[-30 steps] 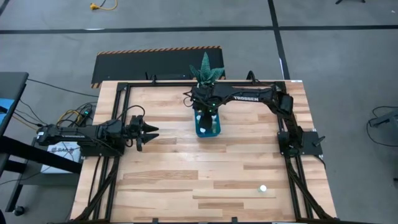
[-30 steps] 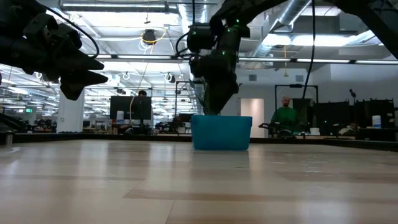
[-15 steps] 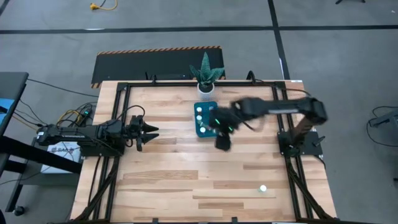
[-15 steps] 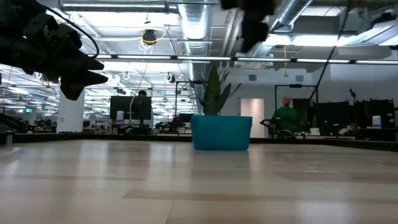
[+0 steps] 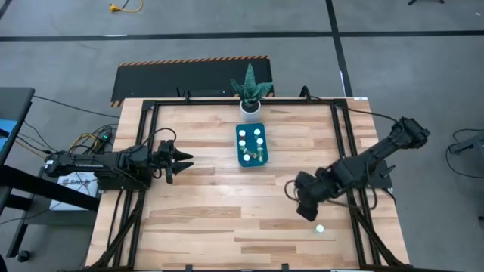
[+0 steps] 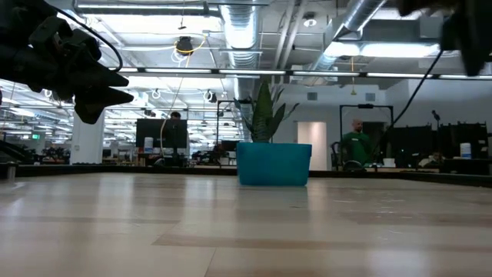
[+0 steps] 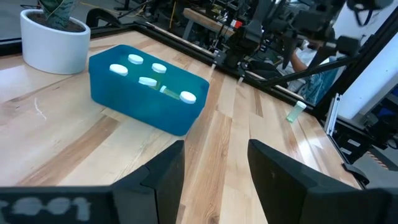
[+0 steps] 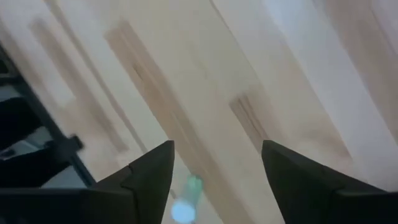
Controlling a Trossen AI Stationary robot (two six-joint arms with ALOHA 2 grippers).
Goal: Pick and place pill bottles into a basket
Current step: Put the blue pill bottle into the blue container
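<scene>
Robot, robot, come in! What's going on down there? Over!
Right pincer open, empty, above the table beside the last bottle. Left pincer open, waiting at the left. Other bottles sit in the basket. Nothing in the way.

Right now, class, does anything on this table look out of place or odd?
Yes: one pill bottle stands alone on the table near its front right corner, far from the basket where the other bottles stand. The right gripper hovers open beside it.
</scene>
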